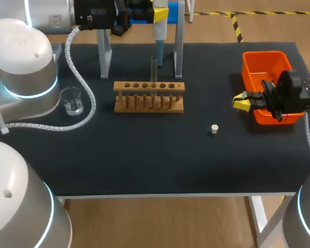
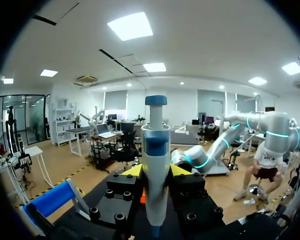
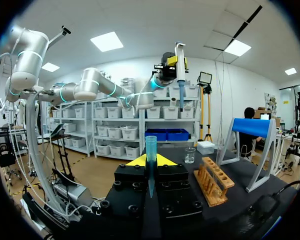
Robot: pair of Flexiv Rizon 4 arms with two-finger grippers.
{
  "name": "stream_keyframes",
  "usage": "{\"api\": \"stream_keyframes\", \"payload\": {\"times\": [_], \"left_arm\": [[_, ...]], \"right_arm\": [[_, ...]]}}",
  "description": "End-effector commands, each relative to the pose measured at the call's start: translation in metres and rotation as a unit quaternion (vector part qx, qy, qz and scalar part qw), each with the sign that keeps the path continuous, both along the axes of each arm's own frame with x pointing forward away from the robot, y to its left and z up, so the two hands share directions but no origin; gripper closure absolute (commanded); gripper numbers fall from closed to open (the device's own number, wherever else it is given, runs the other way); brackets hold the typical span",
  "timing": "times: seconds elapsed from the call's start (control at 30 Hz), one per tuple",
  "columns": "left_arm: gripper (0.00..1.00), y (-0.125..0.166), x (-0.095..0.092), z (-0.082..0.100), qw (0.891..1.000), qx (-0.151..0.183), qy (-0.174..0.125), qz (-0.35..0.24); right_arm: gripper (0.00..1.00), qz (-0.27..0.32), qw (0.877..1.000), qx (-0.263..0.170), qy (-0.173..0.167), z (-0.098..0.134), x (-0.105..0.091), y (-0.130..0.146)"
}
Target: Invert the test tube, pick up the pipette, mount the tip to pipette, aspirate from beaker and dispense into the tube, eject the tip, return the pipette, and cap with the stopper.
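My left gripper (image 1: 160, 14) is high over the table's back edge, shut on the white and blue pipette (image 1: 159, 36), which hangs point down above the clear test tube (image 1: 154, 70). The tube stands upright in the wooden rack (image 1: 149, 96). In the left wrist view the pipette (image 2: 155, 150) is clamped between the yellow fingers of that gripper (image 2: 155, 172). My right gripper (image 1: 241, 102) hovers beside the orange bin, shut on a blue pipette tip (image 3: 150, 150) between its fingers (image 3: 150, 161). The glass beaker (image 1: 71, 101) is at the left. The white stopper (image 1: 214, 129) lies on the mat.
An orange bin (image 1: 263, 59) sits at the right, just behind my right gripper. The pipette stand (image 1: 104, 57) with metal legs straddles the back of the black mat, behind the rack. My left arm's cable loops around the beaker.
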State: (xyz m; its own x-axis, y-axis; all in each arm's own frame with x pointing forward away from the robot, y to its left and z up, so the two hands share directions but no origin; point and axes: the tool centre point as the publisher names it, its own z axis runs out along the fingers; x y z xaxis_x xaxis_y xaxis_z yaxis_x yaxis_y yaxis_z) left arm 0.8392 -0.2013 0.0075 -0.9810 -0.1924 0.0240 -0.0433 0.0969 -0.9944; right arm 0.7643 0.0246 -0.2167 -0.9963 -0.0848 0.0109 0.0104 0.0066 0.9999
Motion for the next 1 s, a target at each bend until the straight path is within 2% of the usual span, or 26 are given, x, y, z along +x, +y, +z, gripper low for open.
{"api": "stream_keyframes", "payload": {"times": [0.03,0.27,0.73,1.0], "left_arm": [[1.0,0.0,0.0,0.0,1.0,-0.001,-0.001,0.0],[1.0,0.0,0.0,0.0,1.0,-0.001,-0.001,0.0],[1.0,-0.01,-0.014,-0.013,1.0,0.0,-0.004,-0.004],[1.0,-0.018,-0.014,-0.014,1.0,-0.005,-0.004,-0.006]], "right_arm": [[1.0,0.0,1.0,-0.001,0.0,0.0,-0.001,-0.001],[1.0,0.0,1.0,-0.001,0.0,0.0,-0.001,-0.001],[1.0,0.0,1.0,-0.001,0.0,0.0,-0.001,-0.001],[1.0,0.0,1.0,-0.001,0.0,0.0,-0.001,-0.001]]}}
